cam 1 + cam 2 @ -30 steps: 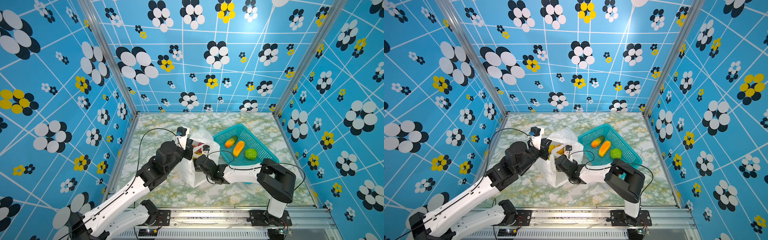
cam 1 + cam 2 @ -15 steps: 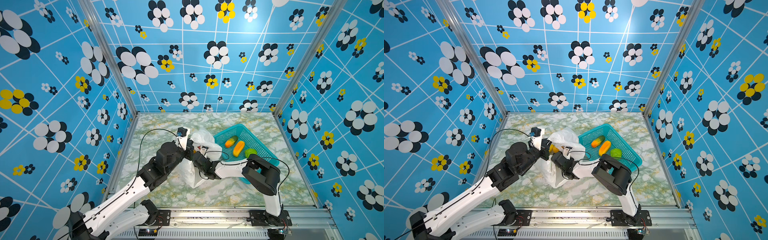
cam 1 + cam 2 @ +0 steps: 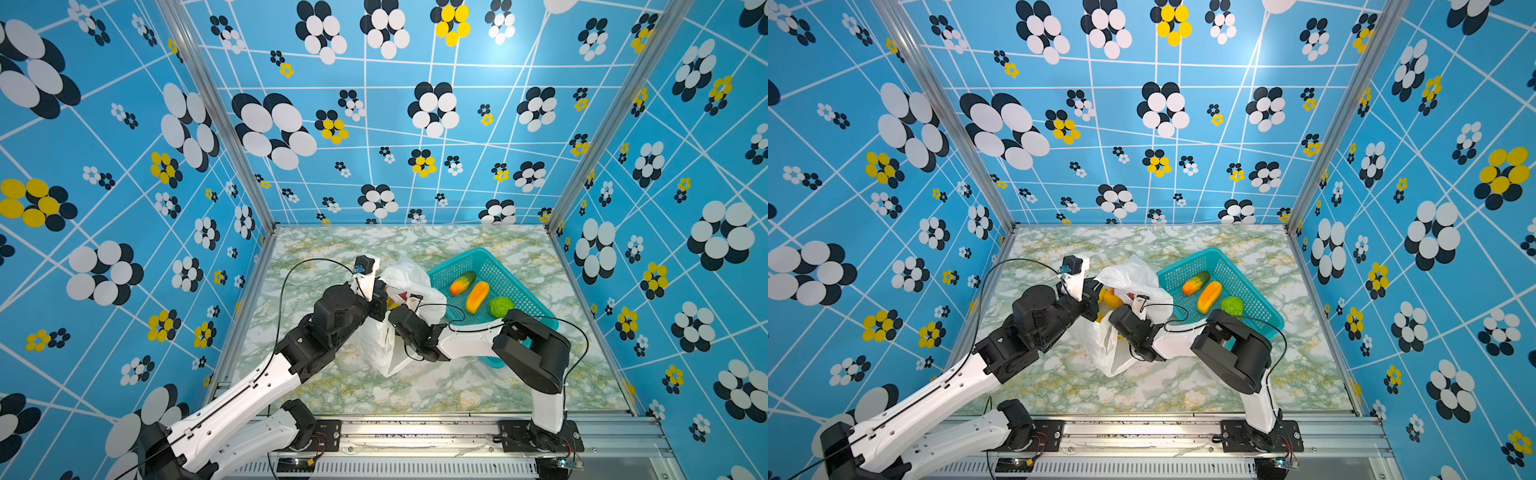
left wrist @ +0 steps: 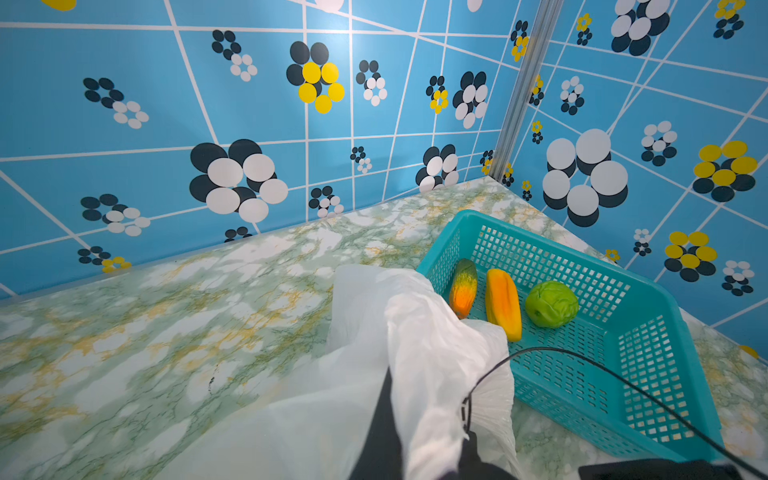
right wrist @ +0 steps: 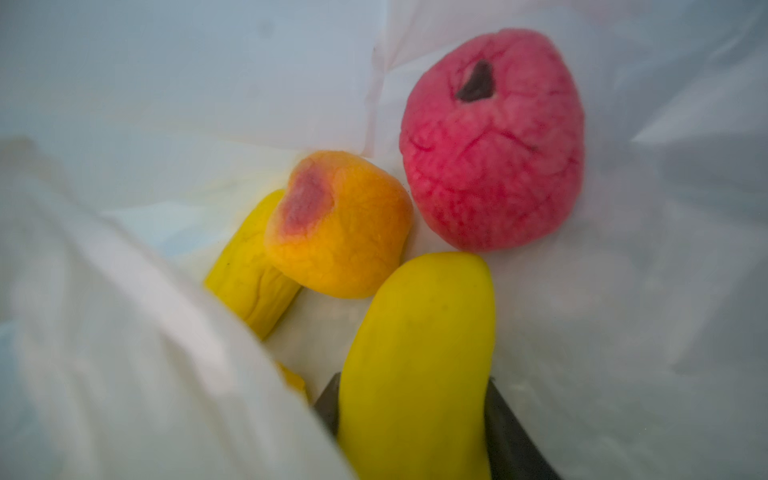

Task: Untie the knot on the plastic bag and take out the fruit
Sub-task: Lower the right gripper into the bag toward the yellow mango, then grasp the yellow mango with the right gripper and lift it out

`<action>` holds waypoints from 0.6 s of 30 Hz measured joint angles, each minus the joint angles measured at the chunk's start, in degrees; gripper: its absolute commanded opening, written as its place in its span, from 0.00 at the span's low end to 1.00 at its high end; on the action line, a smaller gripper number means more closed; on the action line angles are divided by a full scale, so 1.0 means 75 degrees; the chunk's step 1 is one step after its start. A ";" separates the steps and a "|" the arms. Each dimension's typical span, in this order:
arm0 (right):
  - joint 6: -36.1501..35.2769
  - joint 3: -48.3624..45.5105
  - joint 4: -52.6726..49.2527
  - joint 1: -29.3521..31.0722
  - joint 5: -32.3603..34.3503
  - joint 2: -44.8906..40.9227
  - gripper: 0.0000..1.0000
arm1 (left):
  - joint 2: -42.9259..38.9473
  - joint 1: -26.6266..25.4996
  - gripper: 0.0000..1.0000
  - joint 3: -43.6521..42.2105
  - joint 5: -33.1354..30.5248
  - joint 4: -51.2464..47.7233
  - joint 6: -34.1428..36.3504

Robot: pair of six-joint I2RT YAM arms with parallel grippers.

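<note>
1. Your left claw (image 3: 382, 302), pressed together, pinches the rim of the plastic bag (image 3: 409, 278), open-mouthed near the middle of the tabletop (image 3: 415, 390)
2. Your right claw (image 5: 415, 399), inside the bag, pinches a yellow oblong fruit (image 5: 419, 324); a pink-red fruit (image 5: 492, 141) and an orange round fruit (image 5: 345, 224) lie beside it
3. An orange-green fruit (image 3: 462, 283), an orange-yellow fruit (image 3: 477, 297) and a round green fruit (image 3: 501, 306) rest in the teal basket (image 3: 469, 253) near the tabletop's right edge
</note>
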 measured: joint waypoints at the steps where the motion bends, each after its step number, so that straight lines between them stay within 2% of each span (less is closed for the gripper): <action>1: -0.0099 -0.0201 0.0058 0.0000 0.0000 -0.0274 0.38 | 0.0020 0.0000 0.00 0.0000 -0.0035 0.0000 0.0017; 11: -0.1705 -0.1859 0.0737 0.0434 -0.0023 -0.3701 0.34 | 0.0105 0.0000 0.00 0.0000 -0.0341 -0.0003 0.0041; 18: -0.3112 -0.2798 0.0670 0.0516 -0.0641 -0.5805 0.33 | 0.0283 0.0003 0.00 0.0003 -0.0510 -0.0006 0.0041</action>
